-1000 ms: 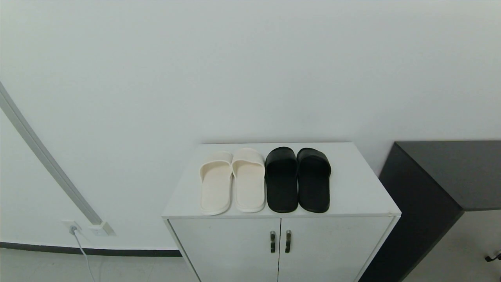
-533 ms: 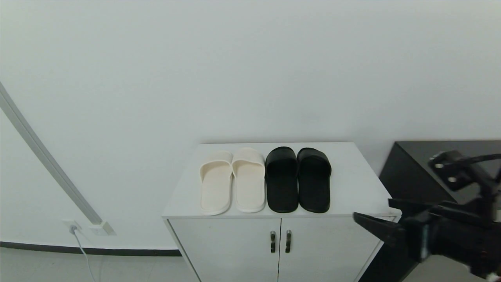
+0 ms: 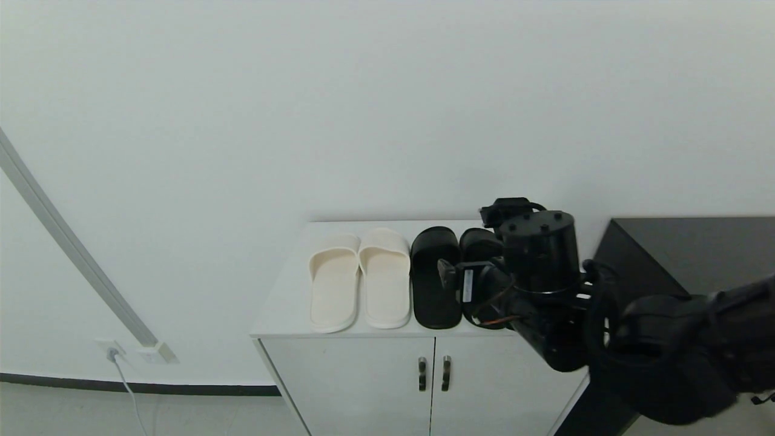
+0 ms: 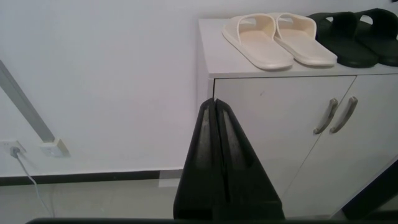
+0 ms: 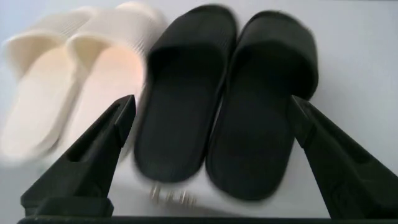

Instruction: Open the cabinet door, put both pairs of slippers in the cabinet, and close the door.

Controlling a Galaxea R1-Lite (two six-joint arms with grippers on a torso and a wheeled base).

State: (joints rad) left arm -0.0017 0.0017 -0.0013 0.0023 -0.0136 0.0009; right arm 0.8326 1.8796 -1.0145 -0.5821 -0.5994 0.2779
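Gaping wide, right gripper [image 5: 212,102] hovers above black slippers [image 5: 180,112], seemingly empty.

Matt black slippers [image 3: 435,290], shiny metal cabinet handles [image 3: 422,373]

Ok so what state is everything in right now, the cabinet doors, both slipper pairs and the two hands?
Cabinet doors: both shut.
White slippers: side by side on the cabinet top.
Black slippers: on the cabinet top, right beside the white pair.
Left hand: shut, holding nothing.
Right hand: open, empty, over the black slippers.
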